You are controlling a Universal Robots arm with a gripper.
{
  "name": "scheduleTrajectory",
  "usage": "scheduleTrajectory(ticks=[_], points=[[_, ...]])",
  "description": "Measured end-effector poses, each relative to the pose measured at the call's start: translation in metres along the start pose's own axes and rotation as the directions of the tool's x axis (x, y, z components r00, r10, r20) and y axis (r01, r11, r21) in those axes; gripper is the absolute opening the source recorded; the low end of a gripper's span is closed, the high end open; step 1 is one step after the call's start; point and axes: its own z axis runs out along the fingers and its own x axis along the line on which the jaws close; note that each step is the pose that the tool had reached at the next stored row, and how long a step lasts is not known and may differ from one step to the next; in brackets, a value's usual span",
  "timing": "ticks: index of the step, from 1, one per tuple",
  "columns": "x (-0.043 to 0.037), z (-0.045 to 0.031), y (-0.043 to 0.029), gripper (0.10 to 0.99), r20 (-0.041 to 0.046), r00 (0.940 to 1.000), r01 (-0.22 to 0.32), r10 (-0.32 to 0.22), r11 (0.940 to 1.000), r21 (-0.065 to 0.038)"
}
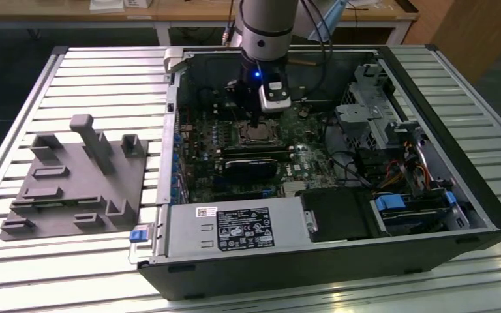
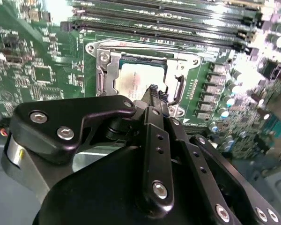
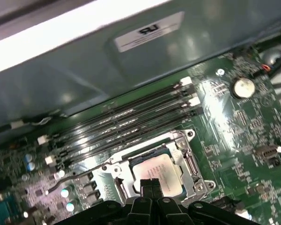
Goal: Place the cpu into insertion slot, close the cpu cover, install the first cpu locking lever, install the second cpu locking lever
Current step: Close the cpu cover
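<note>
The cpu [image 3: 155, 172] lies flat in its socket on the green motherboard, its pale metallic top showing in both wrist views [image 2: 133, 82] and small in the exterior view [image 1: 255, 135]. The cpu cover [image 3: 183, 157], a silvery frame with a square window, lies down around the chip [image 2: 107, 70]. My gripper [image 3: 150, 186] hovers just above the chip's near edge with its black fingertips [image 2: 152, 90] pressed together and nothing visible between them. In the exterior view the arm reaches straight down into the open case over the socket [image 1: 263, 91]. The locking levers' positions cannot be told.
Memory slots [image 3: 117, 122] run beside the socket. A black card [image 1: 250, 166] sits in front of it. The power supply [image 1: 233, 228], drive cage [image 1: 372, 114] and cables line the case. A grey fixture plate [image 1: 68, 176] lies on the slatted table at the exterior view's left.
</note>
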Motion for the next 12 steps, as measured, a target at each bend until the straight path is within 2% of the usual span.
scheduleTrajectory(ticks=[5,9,12], points=[[0.0000,0.0013,-0.0001,0.106,-0.0032,0.9959,0.090,-0.090,0.9959,0.003],[-0.0001,0.0028,-0.0001,0.106,-0.0059,0.9866,0.163,-0.163,0.9866,0.005],[-0.0001,0.0041,-0.0002,0.106,-0.0078,0.9765,0.216,-0.215,0.9765,0.007]])
